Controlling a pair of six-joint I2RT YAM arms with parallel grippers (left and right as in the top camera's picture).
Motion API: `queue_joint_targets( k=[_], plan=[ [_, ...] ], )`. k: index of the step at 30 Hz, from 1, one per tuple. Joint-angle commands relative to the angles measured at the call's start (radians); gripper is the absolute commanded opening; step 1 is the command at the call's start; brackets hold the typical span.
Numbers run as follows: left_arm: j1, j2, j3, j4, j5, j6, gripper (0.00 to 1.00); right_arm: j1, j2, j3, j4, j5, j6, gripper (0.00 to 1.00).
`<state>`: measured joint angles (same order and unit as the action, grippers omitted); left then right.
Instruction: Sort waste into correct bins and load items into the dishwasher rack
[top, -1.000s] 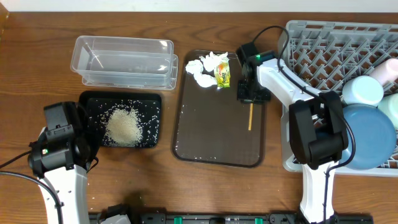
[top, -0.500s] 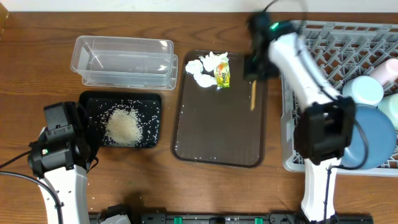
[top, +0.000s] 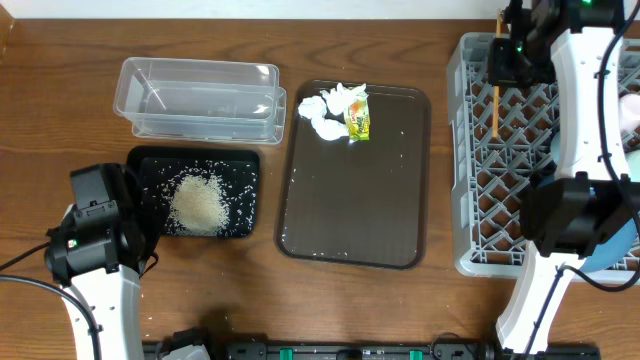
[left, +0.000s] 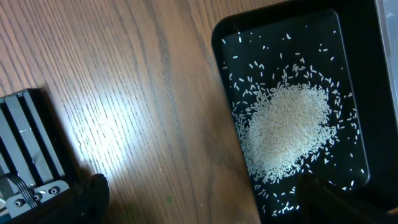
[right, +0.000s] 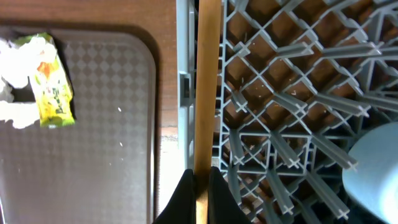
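- Rack (top: 482, 200): grey lattice crate, directly under the right end effector (top: 499, 70) and spreading to its right. A light-blue bowl (right: 375, 167) is already lodged there.
- Brown tray (top: 350, 210): well to the left of that end effector. Tissues (top: 325, 110) and wrapper (top: 357, 121) are found on it, unsorted.
- Black tray (left: 323, 37): just ahead of the left end effector (left: 208, 208), which is released, its fingers wide apart and nothing held. Rice (left: 286, 134) is heaped in the tray.
- Right end effector: clenched on the stick (right: 207, 81) near its middle.
- Stick: thin, yellow-orange, held over the rack's left wall. Its long axis runs straight through the fingertips (right: 185, 193), parallel to that wall, with one end pointed at the near edge of the surface. Contact with the lattice cannot be told.
- Step in hand, as judged: the stick is being loaded into the rack.
- Next move, as judged: release, letting the stick drop into the rack close along its left wall. A slip through the openings is to be guarded against.
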<state>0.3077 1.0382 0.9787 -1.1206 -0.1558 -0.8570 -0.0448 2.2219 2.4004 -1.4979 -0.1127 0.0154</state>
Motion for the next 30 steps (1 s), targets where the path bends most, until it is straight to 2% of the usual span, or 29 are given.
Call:
queue_joint_targets(
  k=[1, 5, 7, 9, 14, 19, 21, 23, 24, 25, 30],
  plan=[
    [0.006, 0.0, 0.018, -0.004, 0.003, 0.006, 0.97, -0.008, -0.01, -0.053, 0.017, -0.056, -0.1, 0.06],
    [0.006, 0.0, 0.018, -0.004, 0.003, 0.006, 0.97, -0.007, -0.01, -0.137, 0.068, -0.056, -0.087, 0.21],
    [0.006, 0.0, 0.018, -0.004, 0.003, 0.006, 0.97, -0.005, -0.01, -0.179, 0.093, -0.056, -0.068, 0.32],
    [0.006, 0.0, 0.018, -0.004, 0.003, 0.006, 0.97, -0.005, -0.01, -0.206, 0.106, -0.056, -0.053, 0.37],
    [0.006, 0.0, 0.018, -0.004, 0.003, 0.006, 0.97, -0.002, -0.012, -0.214, 0.108, -0.064, -0.004, 0.4],
    [0.006, 0.0, 0.018, -0.004, 0.003, 0.006, 0.97, 0.042, -0.038, -0.188, 0.101, -0.214, -0.024, 0.43],
    [0.006, 0.0, 0.018, -0.004, 0.003, 0.006, 0.97, 0.081, -0.05, -0.177, 0.12, -0.216, -0.024, 0.52],
    [0.006, 0.0, 0.018, -0.004, 0.003, 0.006, 0.97, 0.132, -0.057, -0.173, 0.163, -0.212, -0.005, 0.8],
    [0.006, 0.0, 0.018, -0.004, 0.003, 0.006, 0.97, 0.159, -0.058, -0.173, 0.191, -0.2, 0.023, 0.88],
    [0.006, 0.0, 0.018, -0.004, 0.003, 0.006, 0.97, 0.187, -0.058, -0.173, 0.219, -0.185, 0.051, 0.92],
    [0.006, 0.0, 0.018, -0.004, 0.003, 0.006, 0.97, 0.325, -0.041, -0.173, 0.357, -0.064, 0.132, 0.98]
  ],
)
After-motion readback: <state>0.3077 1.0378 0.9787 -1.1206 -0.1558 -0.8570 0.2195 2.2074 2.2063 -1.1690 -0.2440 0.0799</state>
